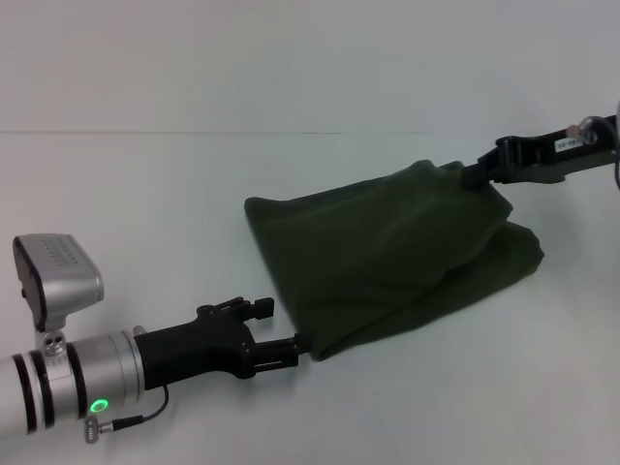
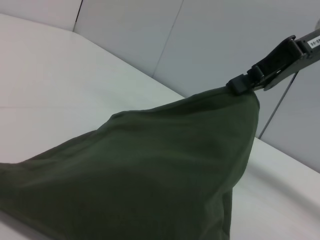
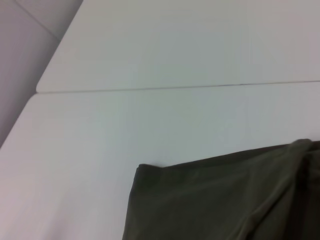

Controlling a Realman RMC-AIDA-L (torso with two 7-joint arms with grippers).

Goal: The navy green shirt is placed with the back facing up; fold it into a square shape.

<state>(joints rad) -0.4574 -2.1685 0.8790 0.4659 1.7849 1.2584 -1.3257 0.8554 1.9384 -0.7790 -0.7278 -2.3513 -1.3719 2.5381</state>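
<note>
1. Nearest the head camera is the left claw point(image 1: 302, 347), low at the near side of the bench point(image 1: 145, 194), open beside the near corner of the navy green shirt point(image 1: 387, 262).
2. The right claw point(image 1: 477, 174) is at the far right, raised, and nipped onto the shirt's far upper corner; the left wrist view shows it point(image 2: 239, 84) gripping the peak of the cloth.
3. The shirt sits right of centre on the bench, hanging from the right claw as a lifted flap over a lower layer that lies on the surface; its left edge rests flat.
4. I judge this to be mid-fold: one edge is being carried across the rest of the garment.
5. The next move calls for the right claw to carry the held edge across, then lower it so corners meet squarely before letting go.
</note>
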